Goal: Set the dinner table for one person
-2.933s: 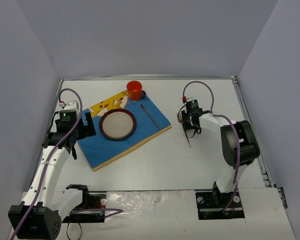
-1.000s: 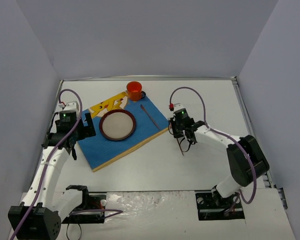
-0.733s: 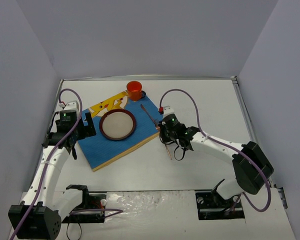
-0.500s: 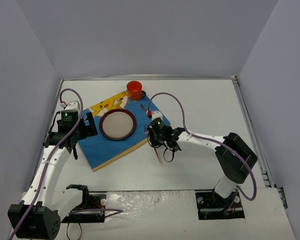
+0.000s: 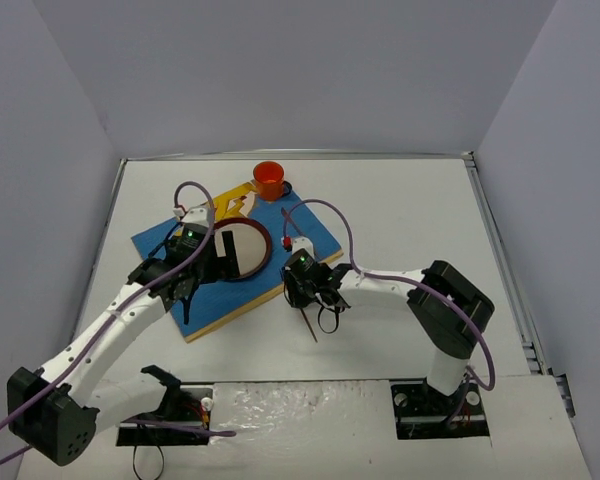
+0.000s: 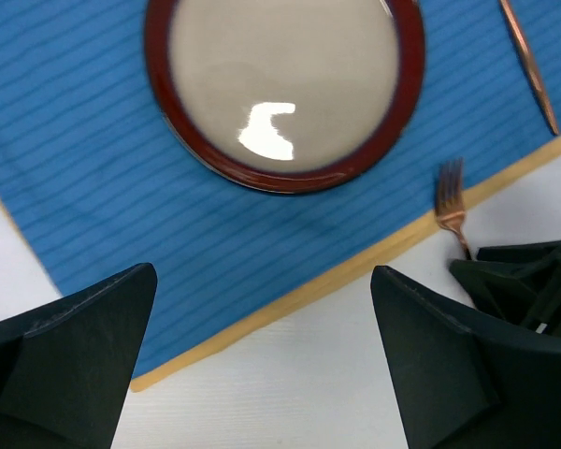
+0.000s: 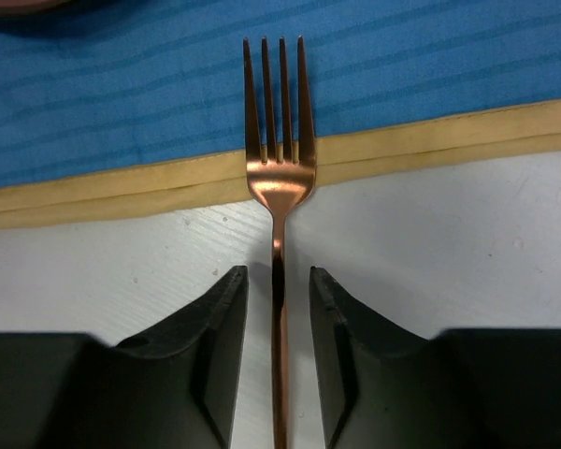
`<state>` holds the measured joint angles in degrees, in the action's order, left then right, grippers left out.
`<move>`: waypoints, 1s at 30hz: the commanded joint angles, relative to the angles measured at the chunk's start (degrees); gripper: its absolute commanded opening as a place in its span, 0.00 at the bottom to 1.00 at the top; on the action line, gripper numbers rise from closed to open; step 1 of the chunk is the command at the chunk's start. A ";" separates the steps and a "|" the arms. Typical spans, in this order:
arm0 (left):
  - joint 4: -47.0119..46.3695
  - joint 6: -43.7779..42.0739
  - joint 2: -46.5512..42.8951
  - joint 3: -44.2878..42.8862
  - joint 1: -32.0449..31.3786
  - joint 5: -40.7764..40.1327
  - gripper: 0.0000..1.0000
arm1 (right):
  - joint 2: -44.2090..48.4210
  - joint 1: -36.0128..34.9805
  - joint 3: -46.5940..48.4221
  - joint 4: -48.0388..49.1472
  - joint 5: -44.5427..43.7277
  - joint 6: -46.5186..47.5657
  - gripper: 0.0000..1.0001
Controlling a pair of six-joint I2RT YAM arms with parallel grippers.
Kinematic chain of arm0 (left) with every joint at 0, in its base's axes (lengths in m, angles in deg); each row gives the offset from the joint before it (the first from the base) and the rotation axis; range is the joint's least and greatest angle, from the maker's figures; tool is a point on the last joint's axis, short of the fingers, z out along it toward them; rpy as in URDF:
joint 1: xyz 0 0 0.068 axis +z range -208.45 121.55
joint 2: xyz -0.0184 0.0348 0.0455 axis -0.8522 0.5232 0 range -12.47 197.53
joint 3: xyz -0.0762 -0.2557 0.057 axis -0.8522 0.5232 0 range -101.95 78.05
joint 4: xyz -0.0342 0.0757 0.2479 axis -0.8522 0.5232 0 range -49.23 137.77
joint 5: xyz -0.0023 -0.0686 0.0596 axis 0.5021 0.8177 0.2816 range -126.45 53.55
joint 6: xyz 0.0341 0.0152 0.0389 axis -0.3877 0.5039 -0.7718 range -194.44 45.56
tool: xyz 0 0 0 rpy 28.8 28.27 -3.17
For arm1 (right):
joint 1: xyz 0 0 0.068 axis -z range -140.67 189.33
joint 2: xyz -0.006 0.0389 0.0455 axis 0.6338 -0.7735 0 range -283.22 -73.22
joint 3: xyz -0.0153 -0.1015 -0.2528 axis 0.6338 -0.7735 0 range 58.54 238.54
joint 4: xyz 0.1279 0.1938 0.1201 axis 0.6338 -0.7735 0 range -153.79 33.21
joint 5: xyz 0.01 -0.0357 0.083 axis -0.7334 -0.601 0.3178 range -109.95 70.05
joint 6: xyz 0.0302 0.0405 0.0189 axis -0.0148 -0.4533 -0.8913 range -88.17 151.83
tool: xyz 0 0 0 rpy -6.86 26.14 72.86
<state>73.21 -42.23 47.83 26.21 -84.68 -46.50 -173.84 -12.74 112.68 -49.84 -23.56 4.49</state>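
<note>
A copper fork (image 7: 279, 178) lies on the white dinner table (image 5: 410, 220), its tines over the yellow near edge of the blue placemat (image 5: 310, 232). My right gripper (image 7: 279, 276) straddles its handle, with a gap on each side and the jaws slightly open. In the top view this gripper (image 5: 302, 290) is at the mat's near edge and the fork handle (image 5: 309, 327) sticks out behind it. My left gripper (image 6: 264, 271) is wide open and empty, above the mat's near edge, just below the red-rimmed plate (image 6: 280, 84). In the top view it (image 5: 205, 268) overlaps the plate (image 5: 245, 248).
An orange cup (image 5: 269, 180) stands at the mat's far corner. A thin copper utensil (image 6: 528, 65) lies on the mat right of the plate. The two grippers are close together; the right one (image 6: 524, 281) shows in the left wrist view. Grey walls enclose the table.
My right gripper has carried the fork left to the mat's near edge, where it now lies between parted jaws. My left arm has swung right, from the mat's left edge to over the plate.
</note>
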 commanded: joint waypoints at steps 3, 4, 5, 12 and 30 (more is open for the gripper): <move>-5.05 10.62 5.90 -6.00 -11.64 -10.05 0.97 | 7.65 0.37 -0.79 2.18 -2.60 0.99 0.53; -4.87 12.27 7.22 -6.69 -13.84 -11.88 0.97 | 9.61 0.60 -1.11 1.17 -3.42 1.36 0.57; -4.76 13.30 8.41 -7.32 -15.23 -13.04 0.97 | 11.37 0.84 -1.41 0.22 -4.39 1.78 0.60; -0.94 21.32 18.60 -14.81 -23.14 -18.97 0.97 | 28.96 9.26 -8.29 -6.52 -11.76 2.54 0.87; 8.90 32.30 42.79 -28.89 -29.75 -10.59 0.83 | 58.14 19.76 -12.97 -14.64 -23.61 2.92 1.00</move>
<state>79.12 -13.83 89.21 0.74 -114.07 -59.88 -116.80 6.45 100.19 -65.57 -43.54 6.42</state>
